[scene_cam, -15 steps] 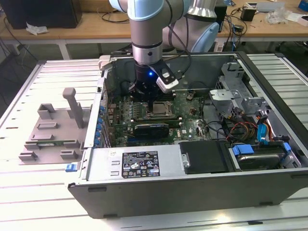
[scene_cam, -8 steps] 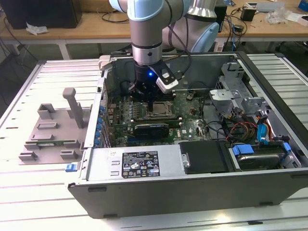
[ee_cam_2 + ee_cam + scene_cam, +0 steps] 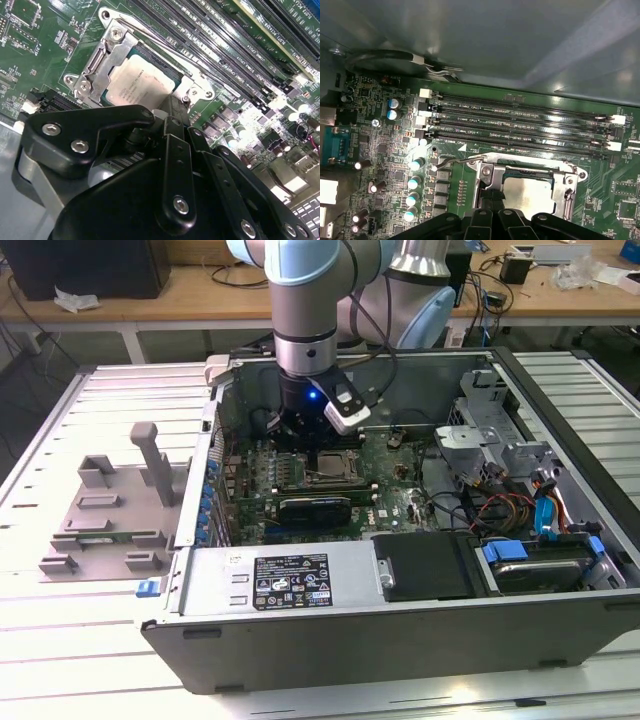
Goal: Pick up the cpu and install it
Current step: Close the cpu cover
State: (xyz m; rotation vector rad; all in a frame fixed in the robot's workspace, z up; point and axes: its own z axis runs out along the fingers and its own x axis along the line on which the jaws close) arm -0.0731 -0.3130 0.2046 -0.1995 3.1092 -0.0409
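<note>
The cpu is a small square chip with a pale silver top. It lies flat inside the dark socket frame on the green motherboard, with the metal bracket around its edges. In the first wrist view the cpu sits within the socket frame the same way. My gripper hangs low over the socket, its tips together at one edge of the chip and nothing between them. The exterior view shows the gripper reaching down into the open computer case just above the cpu.
Memory slots run beside the socket, close to the case wall. A grey fixture plate with upright blocks lies outside the case on the exterior view's left. The power supply, drive cage and cables crowd the case.
</note>
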